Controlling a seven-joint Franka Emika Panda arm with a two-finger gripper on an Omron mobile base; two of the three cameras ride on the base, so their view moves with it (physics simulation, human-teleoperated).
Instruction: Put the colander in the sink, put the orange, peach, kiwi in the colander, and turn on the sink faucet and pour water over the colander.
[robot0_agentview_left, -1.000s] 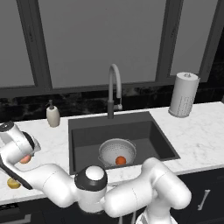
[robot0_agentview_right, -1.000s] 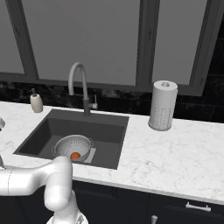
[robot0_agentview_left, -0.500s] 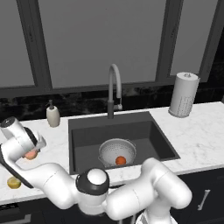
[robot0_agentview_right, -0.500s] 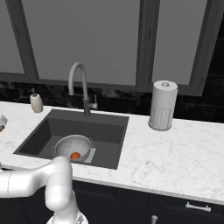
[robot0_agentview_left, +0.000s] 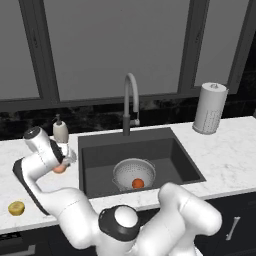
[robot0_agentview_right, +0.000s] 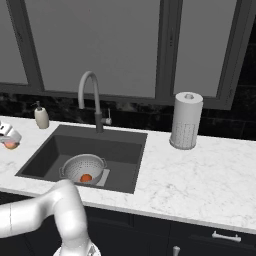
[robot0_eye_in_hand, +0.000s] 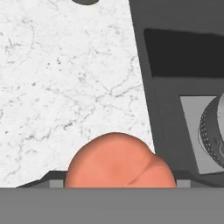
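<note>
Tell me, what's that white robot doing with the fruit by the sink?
The robot is washing fruit. Its gripper is closed around the pink peach, lifted above the counter left of the sink. The colander already sits in the sink with the orange inside. The kiwi waits on the counter near the front edge. The faucet shows no water running.

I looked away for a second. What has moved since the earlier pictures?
The pincer, closed around the peach, has carried it up and right, toward the sink. The colander with the orange inside, the kiwi on the counter and the sink faucet stayed put.
</note>
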